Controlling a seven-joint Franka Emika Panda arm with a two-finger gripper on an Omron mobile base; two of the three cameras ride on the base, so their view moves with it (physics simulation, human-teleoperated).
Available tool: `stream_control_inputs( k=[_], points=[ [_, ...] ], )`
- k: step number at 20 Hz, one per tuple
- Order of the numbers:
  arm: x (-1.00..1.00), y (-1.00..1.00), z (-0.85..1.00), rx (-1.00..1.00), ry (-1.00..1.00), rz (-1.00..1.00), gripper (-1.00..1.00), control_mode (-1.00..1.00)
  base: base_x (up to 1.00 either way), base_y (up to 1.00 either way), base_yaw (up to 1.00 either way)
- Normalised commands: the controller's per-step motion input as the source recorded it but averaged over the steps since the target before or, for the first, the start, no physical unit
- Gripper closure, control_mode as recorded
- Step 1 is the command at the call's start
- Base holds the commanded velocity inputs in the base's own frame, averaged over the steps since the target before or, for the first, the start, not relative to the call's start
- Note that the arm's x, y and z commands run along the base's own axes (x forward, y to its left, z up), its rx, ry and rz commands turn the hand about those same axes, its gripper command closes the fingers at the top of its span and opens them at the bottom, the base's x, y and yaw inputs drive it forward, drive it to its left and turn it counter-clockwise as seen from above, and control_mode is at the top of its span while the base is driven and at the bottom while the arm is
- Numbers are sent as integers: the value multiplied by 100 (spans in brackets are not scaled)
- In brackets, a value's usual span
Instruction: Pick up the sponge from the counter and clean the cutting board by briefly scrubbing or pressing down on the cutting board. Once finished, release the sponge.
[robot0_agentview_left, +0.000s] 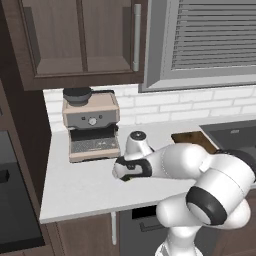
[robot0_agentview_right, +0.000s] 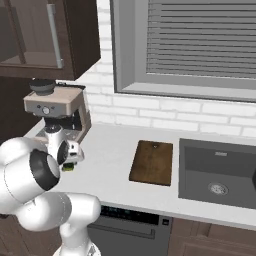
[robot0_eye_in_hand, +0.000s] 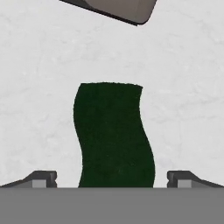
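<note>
On the off-white bench (robot0_agentview_right: 112, 165), your sponge (robot0_eye_in_hand: 113, 135) lies flat with its dark green scouring face up. Seen from the hand camera, it sits squarely between the two dark fingertips (robot0_eye_in_hand: 41, 178), which stand wide apart on either side of it with pale bench showing between each tip and the sponge's wavy edges. Your hand (robot0_eye_in_hand: 112, 179) is open and grips nothing. A rounded corner of the coffee machine's base (robot0_eye_in_hand: 118, 9) shows just beyond the sponge's far end, apart from it.

From the right base camera you can see the hand (robot0_agentview_right: 67, 155) pointing down near the front of the coffee machine (robot0_agentview_right: 56, 112), with a small sliver of green and yellow sponge (robot0_agentview_right: 68, 168) showing under it. Whether the fingertips reach the bench surface you cannot tell from these views.

From the left base camera, your arm reaches leftward across the bench, and the hand (robot0_agentview_left: 125, 170) hangs just to the right of the coffee machine's drip tray (robot0_agentview_left: 94, 146).

Your cutting board (robot0_agentview_right: 152, 162), a dark brown slab, lies flat on the bench well to the right of the sponge, just beside the dark sink basin (robot0_agentview_right: 220, 175). Nothing is on it.
</note>
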Motion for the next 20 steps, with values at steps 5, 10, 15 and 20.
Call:
stream_control_inputs(
  k=[5, 10, 15, 20],
  points=[
    [7, 7, -29, 0, 0, 0, -100, -100, 0, 0, 0],
    [0, 7, -41, 0, 0, 0, 100, -100, 0, 0, 0],
    [0, 0, -54, 0, 0, 0, 100, -100, 0, 0, 0],
    [-24, -5, -20, 0, -4, 0, 100, -100, 0, 0, 0]
  ],
)
